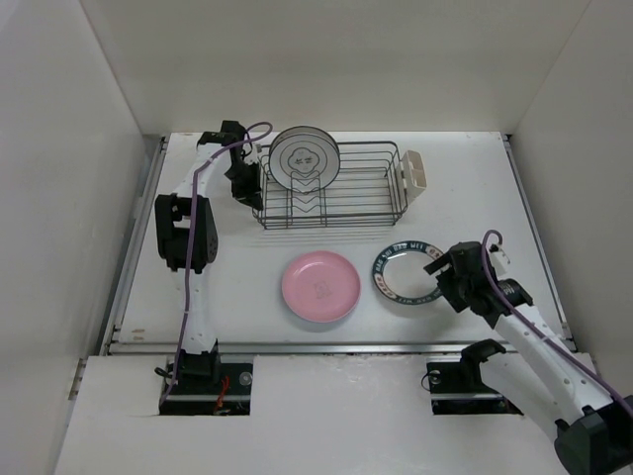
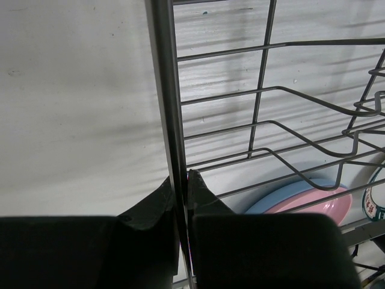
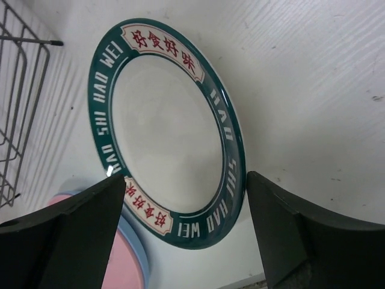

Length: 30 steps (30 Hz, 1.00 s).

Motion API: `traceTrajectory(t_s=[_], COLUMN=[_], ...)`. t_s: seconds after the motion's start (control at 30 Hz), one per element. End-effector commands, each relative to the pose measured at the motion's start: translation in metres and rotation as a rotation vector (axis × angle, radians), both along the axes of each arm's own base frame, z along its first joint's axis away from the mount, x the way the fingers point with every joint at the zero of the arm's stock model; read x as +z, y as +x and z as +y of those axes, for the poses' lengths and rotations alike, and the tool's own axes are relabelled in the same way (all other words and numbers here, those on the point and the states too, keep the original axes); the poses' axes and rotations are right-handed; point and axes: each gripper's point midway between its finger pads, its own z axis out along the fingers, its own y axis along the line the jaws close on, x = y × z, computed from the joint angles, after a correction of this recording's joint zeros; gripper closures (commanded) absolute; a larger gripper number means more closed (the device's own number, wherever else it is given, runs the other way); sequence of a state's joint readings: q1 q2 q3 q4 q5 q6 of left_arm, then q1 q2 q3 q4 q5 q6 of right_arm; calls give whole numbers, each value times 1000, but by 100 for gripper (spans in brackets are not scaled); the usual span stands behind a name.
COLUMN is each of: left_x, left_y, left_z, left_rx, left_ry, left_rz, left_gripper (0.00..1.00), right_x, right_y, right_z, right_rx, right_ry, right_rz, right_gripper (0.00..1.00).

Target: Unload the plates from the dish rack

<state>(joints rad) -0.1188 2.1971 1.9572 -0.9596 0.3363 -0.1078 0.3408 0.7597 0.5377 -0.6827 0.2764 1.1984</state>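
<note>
The dish rack (image 1: pixel 331 193) stands at the back of the table with at least two plates upright in its left end, one behind the other. My left gripper (image 1: pixel 243 186) is shut on the rack's left end wire (image 2: pixel 163 90), with both fingers (image 2: pixel 204 195) pinched against it. A pink plate (image 1: pixel 319 287) lies on the table on top of a blue plate (image 2: pixel 274 201). Beside it lies the teal-lettered plate (image 1: pixel 404 272). My right gripper (image 3: pixel 186 177) stands open just above that plate's near rim (image 3: pixel 165 132), holding nothing.
A cream plastic holder (image 1: pixel 413 170) is clipped on the rack's right end. White walls close in the table on three sides. The pink plate (image 3: pixel 111 268) and the rack's wires (image 3: pixel 24 90) show to the left in the right wrist view.
</note>
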Motion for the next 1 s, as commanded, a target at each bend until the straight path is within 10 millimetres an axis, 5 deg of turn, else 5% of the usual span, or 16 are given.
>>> traceTrajectory(t_s=[0.0,0.23,0.33,0.5,0.57,0.7,0.73,0.77,0.8,0.83,0.87,0.93,0.97], left_x=[6,10,16,21,23,19,19,17,17,11,6,4,7], left_y=[8,17,22,24,23,20,20,18,16,15,13,12,11], left_z=[-17,-17,-18,-17,-16,-13,-13,-13,-13,-13,-12,-12,-12], left_rx=[-53,-72,-72,-102,-113,-129,-129,-129,-129,-129,-128,-137,-137], left_ry=[-40,-39,-41,-35,-32,-18,-18,-17,-16,-15,-14,-11,-11], left_rz=[-29,-66,-87,-108,-110,-99,-99,-90,-81,-68,-47,-39,-38], left_gripper=[100,95,95,92,91,86,86,86,86,86,89,100,100], right_x=[11,18,41,140,158,201,225,199,198,228,191,179,200], right_y=[6,6,20,85,105,161,161,184,197,211,238,261,273], right_z=[-9,-35,-30,20,31,112,120,139,152,171,184,203,219], right_rx=[-56,-132,-26,367,509,891,933,1010,1056,1082,1114,1169,1178], right_ry=[-24,-174,-222,-370,-502,-570,-571,-558,-558,-547,-534,-553,-555], right_rz=[-16,59,-4,-402,-449,-626,-698,-644,-654,-724,-637,-620,-688], right_gripper=[13,0,0,7,8,8,8,11,13,17,25,30,32])
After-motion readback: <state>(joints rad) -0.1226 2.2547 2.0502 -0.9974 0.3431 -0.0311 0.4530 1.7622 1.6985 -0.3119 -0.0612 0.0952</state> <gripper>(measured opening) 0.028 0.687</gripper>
